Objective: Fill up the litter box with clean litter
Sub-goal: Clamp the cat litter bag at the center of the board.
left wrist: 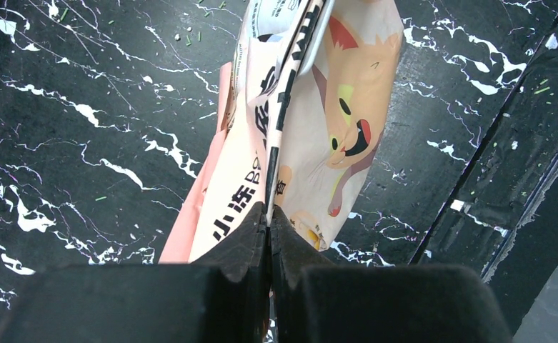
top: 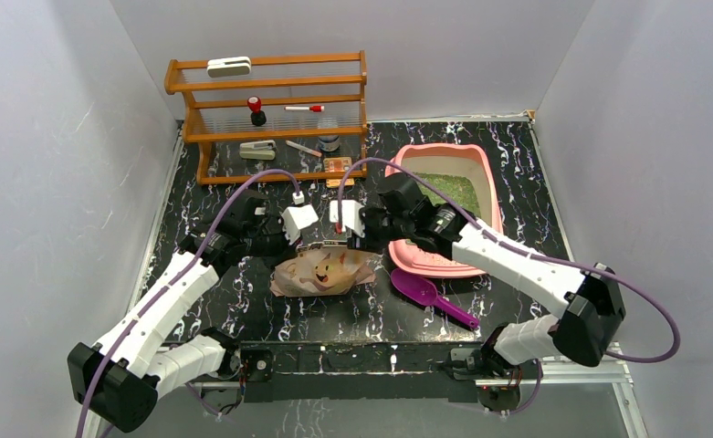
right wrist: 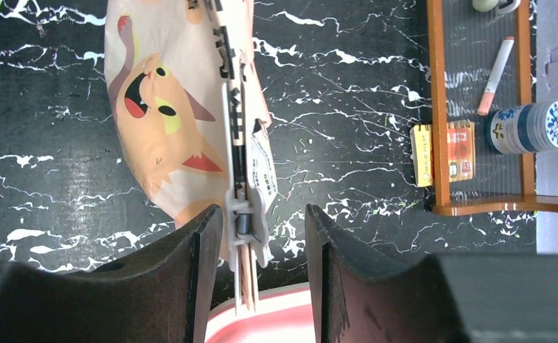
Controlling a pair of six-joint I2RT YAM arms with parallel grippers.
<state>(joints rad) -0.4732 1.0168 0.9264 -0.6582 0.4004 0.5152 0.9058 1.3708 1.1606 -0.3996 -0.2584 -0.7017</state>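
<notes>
The pink litter box (top: 487,196) stands at the back right, with a patch of green clean litter (top: 455,189) inside. A beige cat-printed bag (top: 323,271) is held just left of the box, its top closed by a long white clip (right wrist: 236,143). My left gripper (left wrist: 269,223) is shut on the bag's top edge (left wrist: 279,164); it also shows in the top view (top: 290,241). My right gripper (right wrist: 258,239) is open, and its jaws stand either side of the clip's spring end (right wrist: 243,225), above the box's pink rim (right wrist: 276,323). The right gripper shows in the top view (top: 356,241).
A purple scoop (top: 430,297) lies in front of the box, near the right arm. A wooden shelf rack (top: 270,119) with small items stands at the back left. Green granules are scattered on the black marbled table (left wrist: 83,143).
</notes>
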